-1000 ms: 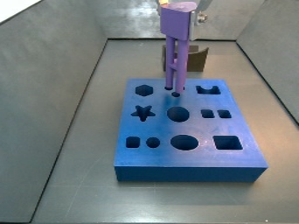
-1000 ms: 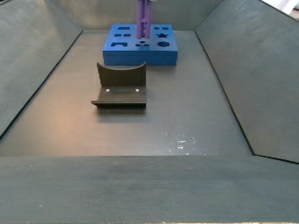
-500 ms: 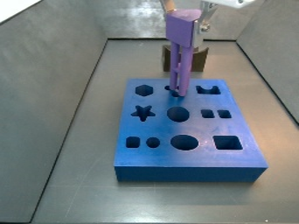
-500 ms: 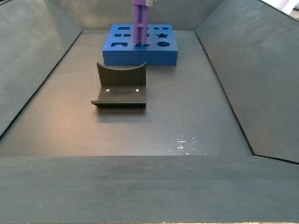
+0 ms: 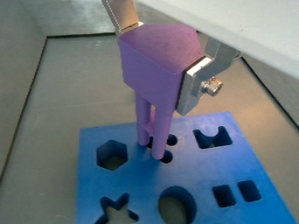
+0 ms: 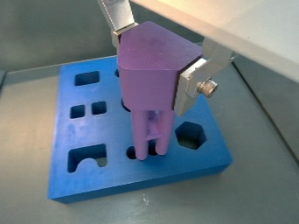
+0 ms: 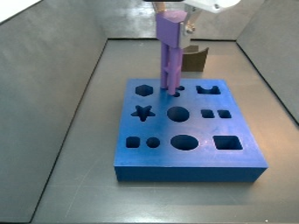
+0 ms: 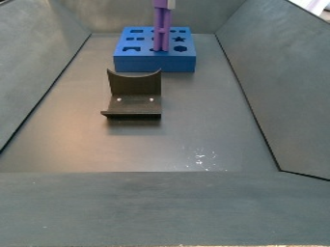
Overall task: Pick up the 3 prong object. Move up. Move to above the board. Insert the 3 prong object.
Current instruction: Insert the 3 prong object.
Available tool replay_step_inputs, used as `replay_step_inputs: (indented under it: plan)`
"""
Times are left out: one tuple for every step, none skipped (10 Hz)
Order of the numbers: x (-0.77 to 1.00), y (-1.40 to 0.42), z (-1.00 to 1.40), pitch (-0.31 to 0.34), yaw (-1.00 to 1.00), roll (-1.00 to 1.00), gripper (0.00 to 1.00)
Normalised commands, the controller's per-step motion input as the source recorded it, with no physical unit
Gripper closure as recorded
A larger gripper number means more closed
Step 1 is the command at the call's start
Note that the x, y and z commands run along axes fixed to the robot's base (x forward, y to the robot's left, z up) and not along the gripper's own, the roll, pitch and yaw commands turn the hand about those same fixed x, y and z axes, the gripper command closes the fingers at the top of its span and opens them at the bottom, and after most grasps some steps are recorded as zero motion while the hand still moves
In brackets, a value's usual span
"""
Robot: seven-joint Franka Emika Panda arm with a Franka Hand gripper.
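My gripper (image 5: 163, 52) is shut on the wide head of the 3 prong object (image 5: 158, 66), a tall purple piece, and holds it upright. Both wrist views show this; the silver fingers (image 6: 197, 77) clamp the head of the object (image 6: 149, 74) from two sides. The prong legs reach down to a cluster of small holes in the blue board (image 5: 140, 179), near its far row between the hexagon and the notched cutout. How deep the tips sit I cannot tell. A side view shows the object (image 7: 170, 52) standing on the board (image 7: 176, 162), with the gripper (image 7: 173, 16) at its top.
The dark fixture (image 8: 133, 94) (image 7: 198, 59) stands on the grey floor in front of the board (image 8: 135, 60). In a side view it shows behind the board. Grey bin walls (image 7: 59, 52) slope up on all sides.
The purple piece has turned about its upright axis and shifted slightly sideways. Its prong tips stay at the same holes in the board.
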Motion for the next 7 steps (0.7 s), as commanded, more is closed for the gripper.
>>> replay_step_inputs:
  plan:
    - [0.08,0.00,-0.13,-0.006,-0.45,-0.14,1.00]
    - [0.10,0.00,-0.13,0.000,-0.43,-0.12,1.00]
    - [0.03,0.00,-0.10,0.000,-0.35,-0.07,1.00]
    - [0.00,0.00,-0.10,0.000,-0.30,-0.03,1.00]
    - [0.10,0.00,-0.09,0.000,-0.31,-0.06,1.00]
    - [0.20,0.00,-0.12,0.000,-0.22,-0.01,1.00]
    - [0.15,0.00,-0.13,0.004,0.00,0.00,1.00]
